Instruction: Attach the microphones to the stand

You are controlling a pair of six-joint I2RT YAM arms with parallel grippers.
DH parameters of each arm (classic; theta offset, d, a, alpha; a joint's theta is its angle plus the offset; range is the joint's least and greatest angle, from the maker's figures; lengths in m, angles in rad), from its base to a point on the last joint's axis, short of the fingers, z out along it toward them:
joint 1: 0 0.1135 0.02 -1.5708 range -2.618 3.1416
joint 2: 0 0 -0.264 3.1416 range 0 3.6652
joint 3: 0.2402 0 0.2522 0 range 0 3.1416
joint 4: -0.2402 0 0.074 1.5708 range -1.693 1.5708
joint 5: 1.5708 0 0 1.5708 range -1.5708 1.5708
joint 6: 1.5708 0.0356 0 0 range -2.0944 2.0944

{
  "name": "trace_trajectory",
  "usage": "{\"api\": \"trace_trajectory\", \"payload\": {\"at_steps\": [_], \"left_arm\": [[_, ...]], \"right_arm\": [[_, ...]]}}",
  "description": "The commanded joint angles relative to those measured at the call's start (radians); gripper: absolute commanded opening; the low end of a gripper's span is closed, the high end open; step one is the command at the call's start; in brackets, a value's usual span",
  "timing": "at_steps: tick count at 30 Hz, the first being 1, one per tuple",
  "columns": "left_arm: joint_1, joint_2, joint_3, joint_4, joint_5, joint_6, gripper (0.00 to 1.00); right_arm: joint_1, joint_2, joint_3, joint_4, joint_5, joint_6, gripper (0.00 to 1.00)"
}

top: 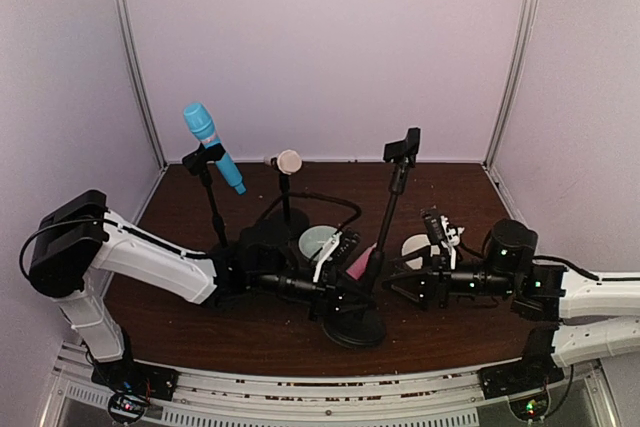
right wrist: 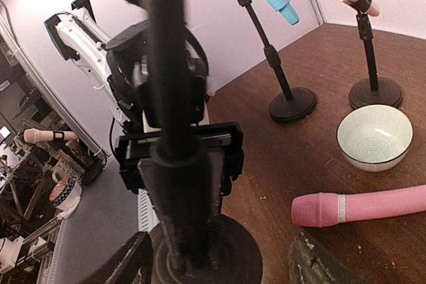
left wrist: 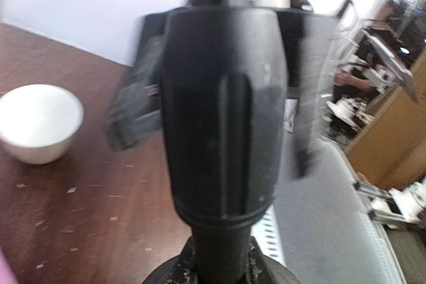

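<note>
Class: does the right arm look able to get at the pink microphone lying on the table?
Probably yes. The pink microphone lies bare on the table just beyond the open right gripper. The stand, gripped by the left gripper, stands close beside that path, so clearance looks tight.

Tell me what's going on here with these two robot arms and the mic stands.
The left gripper is clamped on the lower pole of the near stand, whose clip is empty. The right gripper hangs open beside that stand, close to the pink microphone lying on the table. The blue microphone and cream microphone are already mounted farther back.
</note>
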Motion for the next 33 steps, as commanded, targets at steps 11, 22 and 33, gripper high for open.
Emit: {"api": "trace_trajectory", "payload": {"at_steps": [11,22,33], "left_arm": [[-0.035,0.009,0.080,0.105,0.151,0.004,0.00],[-0.039,0.009,0.090,0.069,0.130,0.030,0.00],[-0.083,-0.062,0.099,-0.206,-0.645,0.097,0.00]], "right_arm": [[-0.009,0.037,0.010,0.250,-0.209,-0.013,0.60],[-0.009,0.067,-0.001,0.300,-0.188,0.017,0.29],[0.235,0.014,0.104,-0.110,0.810,0.087,0.02]]}}
